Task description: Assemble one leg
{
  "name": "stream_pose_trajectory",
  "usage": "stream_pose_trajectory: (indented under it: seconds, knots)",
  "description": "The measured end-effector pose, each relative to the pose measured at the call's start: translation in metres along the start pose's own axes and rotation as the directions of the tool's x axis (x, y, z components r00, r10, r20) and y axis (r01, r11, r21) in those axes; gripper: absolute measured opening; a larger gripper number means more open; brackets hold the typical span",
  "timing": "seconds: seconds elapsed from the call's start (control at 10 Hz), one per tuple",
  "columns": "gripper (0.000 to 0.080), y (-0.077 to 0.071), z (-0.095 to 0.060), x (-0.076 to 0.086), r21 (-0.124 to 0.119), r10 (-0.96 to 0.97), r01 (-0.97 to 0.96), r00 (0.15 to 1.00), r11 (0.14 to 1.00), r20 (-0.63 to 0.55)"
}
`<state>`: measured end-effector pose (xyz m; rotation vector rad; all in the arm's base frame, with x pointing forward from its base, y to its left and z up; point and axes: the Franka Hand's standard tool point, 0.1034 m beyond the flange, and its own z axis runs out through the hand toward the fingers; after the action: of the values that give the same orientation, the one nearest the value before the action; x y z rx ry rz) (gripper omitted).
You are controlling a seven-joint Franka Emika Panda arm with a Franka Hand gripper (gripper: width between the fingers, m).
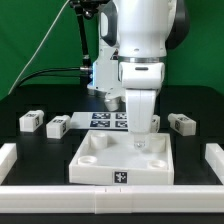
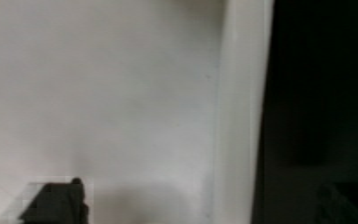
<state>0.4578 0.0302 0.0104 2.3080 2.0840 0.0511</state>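
Observation:
My gripper reaches straight down to the far right corner of the large white tray. The arm hides what lies between the fingers there. Four legs, small white blocks with markers, lie on the black table: two at the exterior view's left and two at its right. The wrist view is blurred and very close. It shows a white surface, a dark fingertip and black table alongside. No leg is distinguishable in it.
The marker board lies behind the tray, partly hidden by the arm. Low white walls border the table at both sides and along the front. A green backdrop stands behind.

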Motion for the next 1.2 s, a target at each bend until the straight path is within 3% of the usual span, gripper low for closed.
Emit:
stream_pose_trajectory:
  seconds: [0.3,0.6,0.7,0.8,1.2]
  knots:
    - [0.065,0.0009,0.0039,-0.0047,0.005,0.009,-0.009,1.0,1.0,0.001]
    - [0.0251,0.0006,0.004,-0.0048,0.005,0.009,-0.009,1.0,1.0,0.001]
    - [0.0251,0.0002,0.0041,-0.0048,0.006,0.009,-0.009,1.0,1.0,0.001]
    - [0.0078,-0.0002,0.0042,-0.0049,0.007,0.009,-0.009,1.0,1.0,0.001]
    - [0.006,-0.0003,0.0042,-0.005,0.007,0.01,-0.01,1.0,1.0,0.001]
